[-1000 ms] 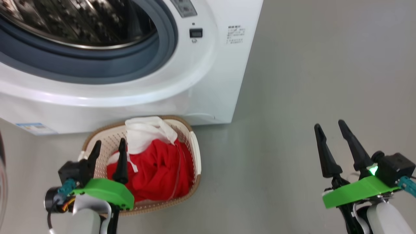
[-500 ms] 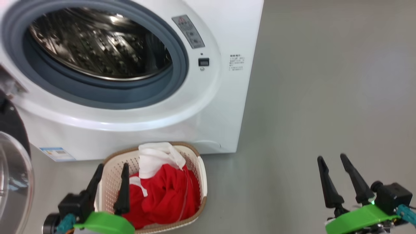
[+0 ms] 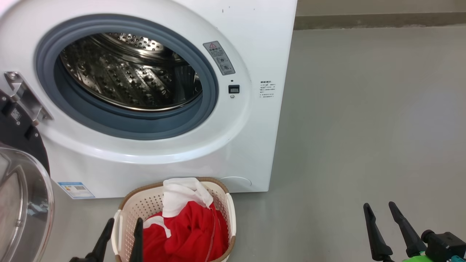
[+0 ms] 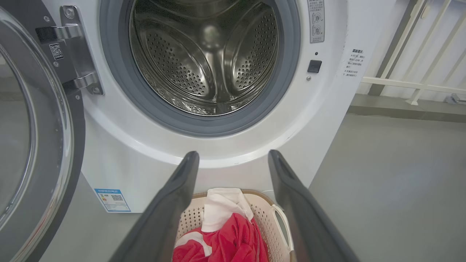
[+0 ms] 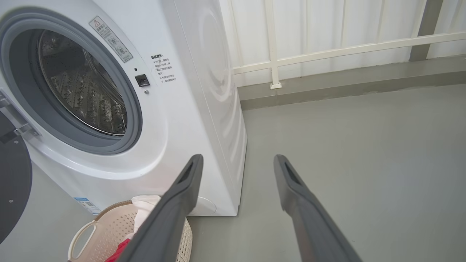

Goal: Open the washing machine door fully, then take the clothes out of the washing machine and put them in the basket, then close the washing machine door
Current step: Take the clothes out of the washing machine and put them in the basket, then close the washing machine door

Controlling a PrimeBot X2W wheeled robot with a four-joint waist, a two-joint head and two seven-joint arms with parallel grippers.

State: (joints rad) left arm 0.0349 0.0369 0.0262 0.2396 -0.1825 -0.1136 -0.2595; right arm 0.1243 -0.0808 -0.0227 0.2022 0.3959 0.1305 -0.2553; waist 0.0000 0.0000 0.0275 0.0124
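Note:
The white washing machine (image 3: 262, 145) stands with its steel drum (image 4: 207, 65) showing no clothes inside. Its door (image 3: 22, 203) hangs swung wide open at the left, black rim and glass bowl facing me. On the floor in front sits the cream basket (image 3: 230, 213), holding the red and white clothes (image 3: 189, 233). My left gripper (image 3: 124, 222) is open just above the basket's near left side, nothing between its fingers (image 4: 171, 203). My right gripper (image 3: 378, 205) is open over bare floor far to the right, also holding nothing.
Grey floor (image 3: 364, 127) stretches to the right of the machine. A low kerb (image 3: 378, 20) and a white railing (image 5: 327, 47) close the space behind it. The steel door hinge (image 3: 22, 96) juts out at the machine's left.
The head camera has tilted up, so the machine, basket and both grippers sit lower in the picture. Both grippers stay open and the clothes lie unchanged in the basket.

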